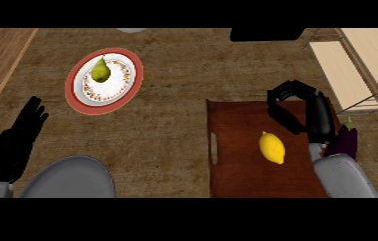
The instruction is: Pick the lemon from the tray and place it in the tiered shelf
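**Ana:** So, starting at the far left, what shows?

**Ben:** The left hand (22, 135), black, fingers straight and pointing up near the view's left edge, resting and holding nothing. Its grey forearm comes in from the lower edge below it.

**Ana:** And next to that?

**Ben:** Up and to the right sits a plate (81, 92) with a red rim and a white middle ringed by a speckled pattern. A pear (100, 70), yellow-green, lies on the plate's upper part. All of it rests on the brown, woven-looking counter (177, 85).

**Ana:** Where is the lemon?

**Ben:** On the tray (236, 175), a dark reddish-brown one right of centre with a handle slot in its left edge. The lemon (272, 147) lies near the tray's middle, yellow, long axis running roughly up and down, nothing touching it.

**Ana:** The right hand?

**Ben:** The right hand (319, 117) hangs over the tray's upper right corner, above and right of the lemon. Its fingers are curled over in an arc with a gap inside; they close on nothing.

**Ana:** Anything past it?

**Ben:** A dark purple eggplant (345, 140) with a green stem, just right of the hand, partly hidden by the forearm. Further up at the right edge stands the tiered shelf (339, 65), pale wood boards in a thin frame, well apart from the lemon.
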{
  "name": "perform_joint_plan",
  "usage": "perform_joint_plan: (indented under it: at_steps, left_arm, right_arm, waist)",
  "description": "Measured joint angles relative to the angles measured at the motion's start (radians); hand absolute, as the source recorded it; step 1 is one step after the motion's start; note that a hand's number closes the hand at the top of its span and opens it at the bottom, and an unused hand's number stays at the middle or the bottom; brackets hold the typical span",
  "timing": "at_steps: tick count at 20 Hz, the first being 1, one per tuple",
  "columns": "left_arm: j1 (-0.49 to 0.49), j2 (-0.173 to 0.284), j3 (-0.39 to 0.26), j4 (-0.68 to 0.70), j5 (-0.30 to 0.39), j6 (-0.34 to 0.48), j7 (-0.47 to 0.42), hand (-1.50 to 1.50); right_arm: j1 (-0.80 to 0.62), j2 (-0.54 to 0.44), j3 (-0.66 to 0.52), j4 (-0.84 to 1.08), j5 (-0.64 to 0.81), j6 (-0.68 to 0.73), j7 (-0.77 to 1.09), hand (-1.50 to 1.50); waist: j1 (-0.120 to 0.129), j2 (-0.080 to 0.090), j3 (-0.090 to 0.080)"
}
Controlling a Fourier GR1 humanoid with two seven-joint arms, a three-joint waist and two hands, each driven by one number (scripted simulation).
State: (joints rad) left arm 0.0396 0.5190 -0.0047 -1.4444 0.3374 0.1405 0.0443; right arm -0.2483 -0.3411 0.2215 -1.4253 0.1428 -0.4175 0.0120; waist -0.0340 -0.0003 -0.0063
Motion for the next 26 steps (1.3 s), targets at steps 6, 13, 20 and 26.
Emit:
perform_joint_plan:
  at_steps: [6, 13, 20, 26]
  left_arm:
    - [0.005, -0.027, -0.037, 0.006, -0.028, -0.007, 0.014, 0.0]
    - [0.009, -0.029, -0.029, 0.015, -0.038, -0.013, 0.017, 0.0]
    - [0.013, -0.024, -0.023, 0.018, -0.041, -0.024, 0.012, 0.0]
    - [-0.006, -0.03, -0.026, 0.029, -0.045, -0.033, 0.012, 0.0]
  right_arm:
    - [0.17, 0.161, 0.171, -0.049, 0.295, -0.294, 0.036, -1.5]
    - [0.29, 0.169, 0.238, -0.114, 0.716, -0.326, 0.35, -1.5]
    - [0.319, 0.125, 0.256, -0.241, 0.979, 0.037, 0.683, -1.5]
    - [0.251, 0.13, 0.308, -0.295, 1.037, 0.468, 0.905, -1.5]
  waist:
    - [0.016, -0.003, 0.004]
    - [0.009, -0.007, 0.0]
    - [0.012, -0.008, -0.002]
    - [0.031, -0.002, 0.0]
